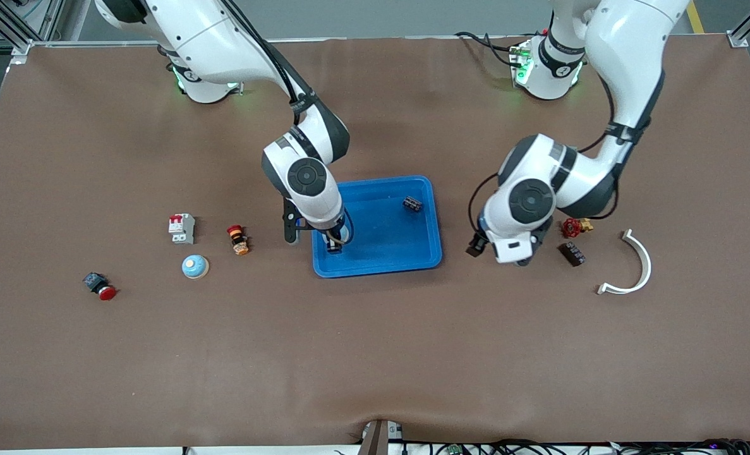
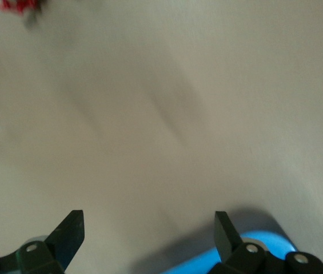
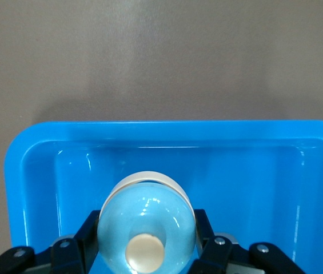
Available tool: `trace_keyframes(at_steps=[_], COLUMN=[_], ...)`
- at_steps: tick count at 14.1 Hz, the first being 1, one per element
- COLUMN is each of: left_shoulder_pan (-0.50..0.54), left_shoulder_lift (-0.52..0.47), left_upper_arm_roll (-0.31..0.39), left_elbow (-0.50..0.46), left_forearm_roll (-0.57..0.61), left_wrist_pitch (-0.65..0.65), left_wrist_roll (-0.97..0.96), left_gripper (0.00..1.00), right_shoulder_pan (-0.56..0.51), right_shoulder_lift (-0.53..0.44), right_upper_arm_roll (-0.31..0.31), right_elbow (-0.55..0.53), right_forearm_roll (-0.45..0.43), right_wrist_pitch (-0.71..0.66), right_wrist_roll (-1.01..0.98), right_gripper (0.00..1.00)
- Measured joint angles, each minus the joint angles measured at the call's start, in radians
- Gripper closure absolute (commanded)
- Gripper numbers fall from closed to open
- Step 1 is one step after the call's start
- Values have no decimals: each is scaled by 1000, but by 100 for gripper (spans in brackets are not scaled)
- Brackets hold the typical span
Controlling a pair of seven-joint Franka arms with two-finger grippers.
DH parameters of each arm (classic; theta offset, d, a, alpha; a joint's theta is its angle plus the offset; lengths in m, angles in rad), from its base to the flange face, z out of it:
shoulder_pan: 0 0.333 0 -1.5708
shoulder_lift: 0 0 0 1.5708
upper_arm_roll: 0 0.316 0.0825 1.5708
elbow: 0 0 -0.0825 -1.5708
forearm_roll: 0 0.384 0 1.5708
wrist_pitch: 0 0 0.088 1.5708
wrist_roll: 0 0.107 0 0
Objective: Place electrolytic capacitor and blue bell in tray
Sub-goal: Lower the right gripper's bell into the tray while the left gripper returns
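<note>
We are working over the shallow bright-blue plastic tray (image 1: 384,253) on the brown worktop (image 1: 375,354). Our right gripper (image 1: 335,243), inside the tray, is clamping its fingers on the pale-blue domed bell (image 3: 147,228); releasing it comes next. Our left gripper (image 2: 148,234) is moving beside the tray, fingers apart. A small dark capacitor (image 1: 412,203) is lying in the tray.

The right arm is being reached out from its base, its wrist being pointed straight down, and the right gripper (image 1: 335,243) is being held low with its fingers (image 3: 207,242) clamped on a rounded object. The left arm is being kept folded at the elbow, and the left gripper (image 2: 148,227) is being held with jaws spread wide, nothing between them.
</note>
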Motion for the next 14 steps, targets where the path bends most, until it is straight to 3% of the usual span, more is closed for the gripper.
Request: trace_keyframes(at_steps=[8,9,10,14], left_shoulder_pan=[180,197,217,308], left_shoulder_lift=[47,52,55,57], left_upper_arm_roll=[2,2,2,2], left_elbow=[-29,-30,-34,-65], left_forearm_roll=[187,195,203,227], left_wrist_pitch=[7,8,11,60], left_wrist_roll=[162,193,230,376], left_gripper=[6,6,6,10], right_shoulder_pan=[-2,-2,-2,-1], right_shoulder_lift=[116,118,120,123], right_upper_arm_roll=[-19,-19,-19,-19], right_elbow=[101,103,105,127], right_forearm_roll=[-21,-21,-21,-28], right_wrist_pitch=[22,22,22,22], right_wrist_roll=[0,0,0,-3], right_gripper=[100,40,0,0])
